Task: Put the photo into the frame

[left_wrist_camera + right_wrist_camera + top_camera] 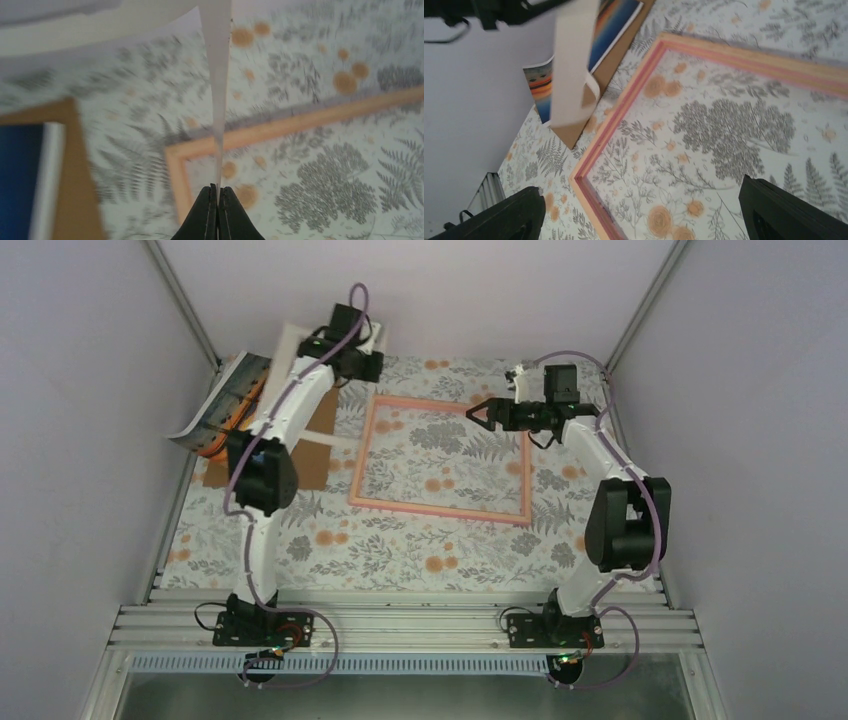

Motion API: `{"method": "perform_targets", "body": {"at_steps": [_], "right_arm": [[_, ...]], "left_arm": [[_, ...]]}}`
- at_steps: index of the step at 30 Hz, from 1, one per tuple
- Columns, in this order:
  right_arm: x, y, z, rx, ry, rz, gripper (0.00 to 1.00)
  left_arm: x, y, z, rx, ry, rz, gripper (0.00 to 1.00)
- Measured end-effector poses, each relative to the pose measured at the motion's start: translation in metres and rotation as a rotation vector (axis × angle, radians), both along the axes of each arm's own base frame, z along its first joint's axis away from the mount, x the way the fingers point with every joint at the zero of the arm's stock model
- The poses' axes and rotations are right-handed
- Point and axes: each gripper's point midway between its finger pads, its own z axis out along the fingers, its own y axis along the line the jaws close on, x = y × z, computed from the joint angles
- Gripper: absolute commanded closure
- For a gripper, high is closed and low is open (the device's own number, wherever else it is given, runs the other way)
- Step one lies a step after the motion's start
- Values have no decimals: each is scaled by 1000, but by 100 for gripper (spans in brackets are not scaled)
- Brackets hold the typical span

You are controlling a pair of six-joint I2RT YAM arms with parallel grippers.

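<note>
- Clearly, the left gripper [219,192] is clenched on the thin edge of the white mat border [216,75] and holds it up in the air, at 11 o'clock from the frame [440,508].
- The right gripper [472,412] is released, jaws wide apart, with nothing between them. It hangs over the frame's far edge, at about 1 o'clock.
- The frame lies flat in the middle of the floral table [400,550]; nothing lies inside it.
- The photo [222,398] is at 10 o'clock from the frame, curled against the left wall, partly on the brown cardboard sheet [315,460].
</note>
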Motion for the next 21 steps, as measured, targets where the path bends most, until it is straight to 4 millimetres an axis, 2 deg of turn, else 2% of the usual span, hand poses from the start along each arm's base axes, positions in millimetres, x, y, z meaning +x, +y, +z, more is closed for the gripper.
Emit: {"method": "perform_targets", "body": {"at_steps": [2,4,6,8,13,15,17,19,21], "right_arm": [[0,-7,-15,16,52,-25,3],[2,-14,-28,35,103,-50,3],[6,-18,-38,51,136,-66,4],[11,-18,-46,72,160,-69,4],[31,-8,-74,128,235,-49,3],[40,-3,-84,148,259,-40,1],[51,5,-93,174,279,-23,0],[60,12,-99,196,286,-2,0],[67,20,-103,219,292,20,0]], "left_arm": [[-3,-27,-45,-6,111,-38,98],[-5,-47,-74,-27,181,-70,98],[-6,-60,-90,-50,222,-94,98],[-6,-72,-97,-83,246,-112,97],[-2,-88,-85,-206,256,-153,90],[-2,-93,-79,-249,257,-175,80],[-2,-98,-77,-295,263,-198,57],[-2,-104,-77,-328,269,-225,39],[-3,-109,-77,-357,274,-249,29]]}}
